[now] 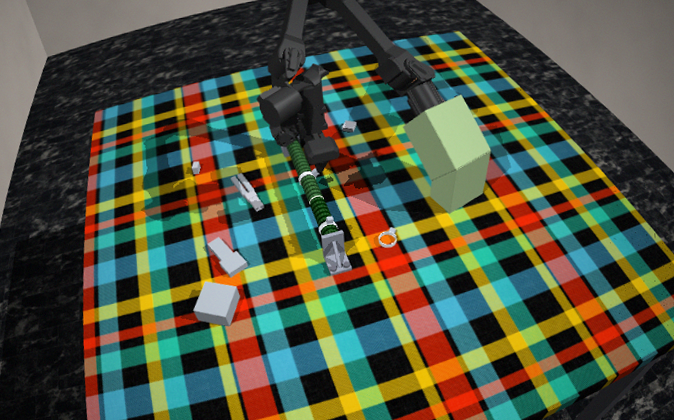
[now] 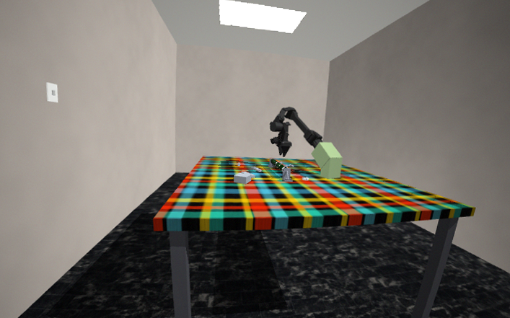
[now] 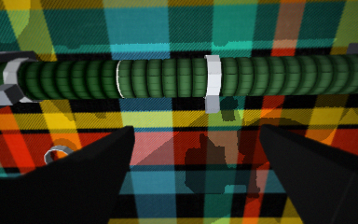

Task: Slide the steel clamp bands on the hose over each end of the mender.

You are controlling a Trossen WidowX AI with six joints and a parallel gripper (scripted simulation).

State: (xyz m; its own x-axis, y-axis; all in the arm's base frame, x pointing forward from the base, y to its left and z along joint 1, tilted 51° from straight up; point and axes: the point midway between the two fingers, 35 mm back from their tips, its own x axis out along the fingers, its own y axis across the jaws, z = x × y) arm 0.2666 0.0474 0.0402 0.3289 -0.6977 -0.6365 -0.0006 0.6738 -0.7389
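The green ribbed hose runs in a line above the table from a grey end bracket. One steel band sits around it, looking about square to it, with its lug towards my fingers in the wrist view. The other band is by the near bracket. A thin white line rings the hose between the bands. The mender inside is hidden. My gripper is open and empty, above and beside the hose, touching neither band.
A loose steel ring lies beside the near bracket. A grey forked tool, a grey stepped piece and a grey block lie on the hose's other side. The green arm base stands at right.
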